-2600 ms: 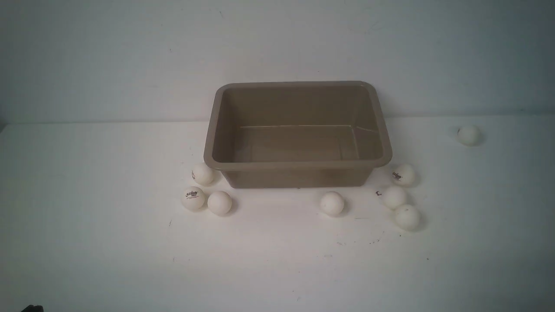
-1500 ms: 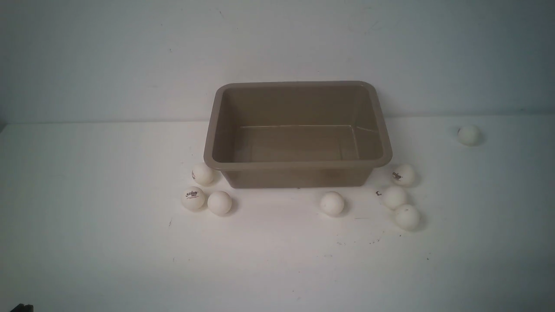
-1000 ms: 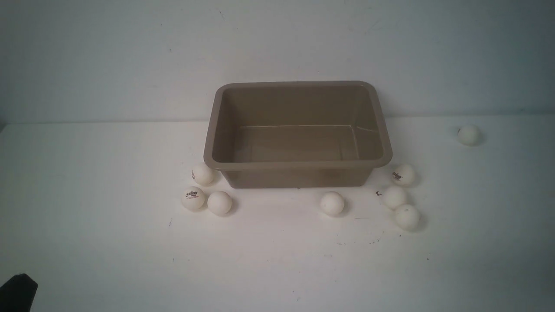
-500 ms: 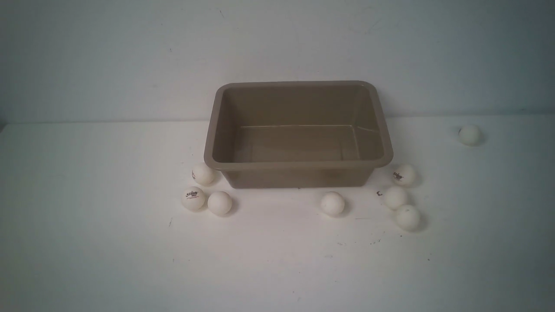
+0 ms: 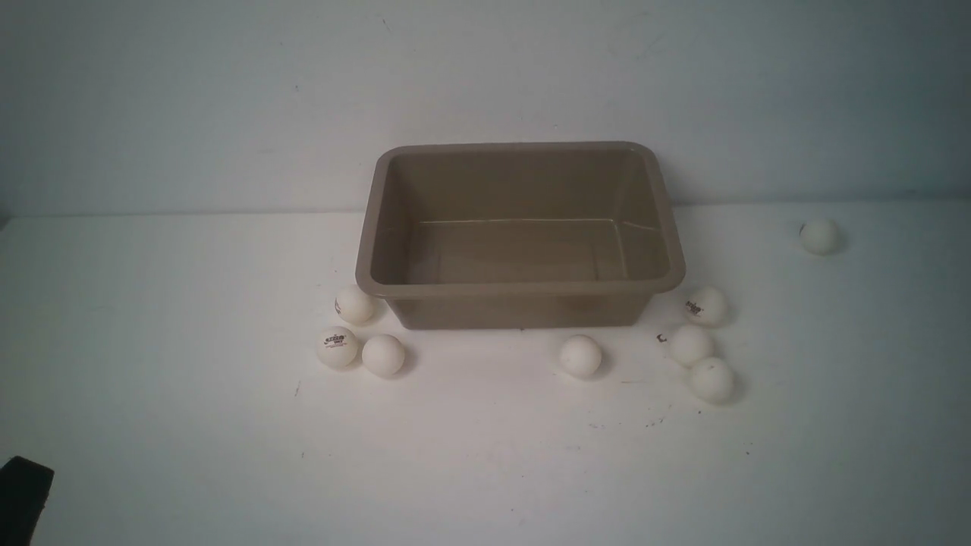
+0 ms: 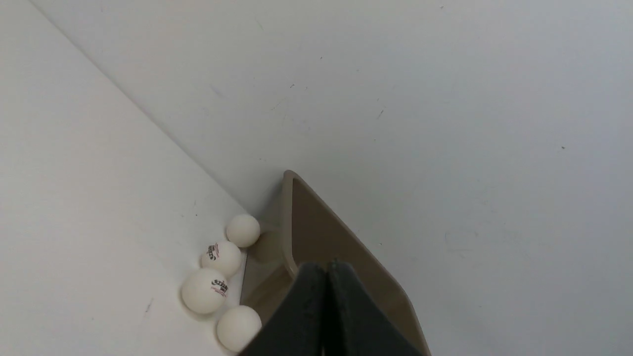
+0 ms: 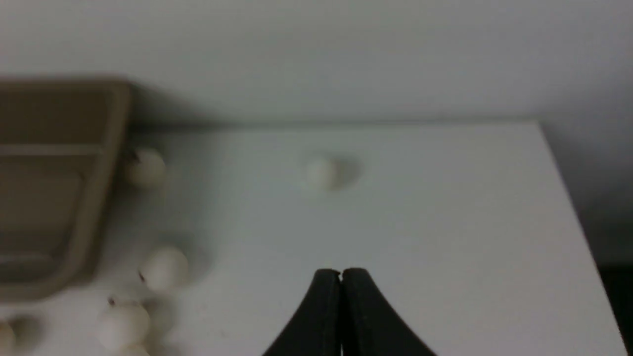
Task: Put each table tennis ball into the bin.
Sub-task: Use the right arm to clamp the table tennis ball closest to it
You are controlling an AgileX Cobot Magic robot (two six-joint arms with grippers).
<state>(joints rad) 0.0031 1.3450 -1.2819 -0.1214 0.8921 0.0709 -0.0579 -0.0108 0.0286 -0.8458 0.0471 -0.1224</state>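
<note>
The bin (image 5: 520, 289) stands upright on the white table (image 5: 152, 425), mouth to the ceiling. Its long axis runs side to side, parallel to the back wall (image 5: 227, 98), with one long wall facing the robot. All ten table tennis balls (image 5: 581, 356) lie on the table outside it. Three are off its near left corner, one is before its front wall, one is by each end, and three are off its near right corner. The lone ball (image 5: 818, 236) sits well off to the right.

The left gripper (image 6: 326, 277) has its black fingers pressed together tip to tip, gripping nothing. Its wrist is rolled, so the table's far edge runs aslant in that camera. Ahead of the tips is the bin's left end, seen cornerwise, with four balls beside it. From the front only a dark bit of the left arm (image 5: 23, 497) shows at the near left edge.

The right gripper (image 7: 341, 277), in a blurred view, also has its fingers flat against each other and empty, pointing across the table toward the wall. The lone ball lies ahead of its tips, well apart. The bin's right end and the cluster beside it lie off to one side.
</note>
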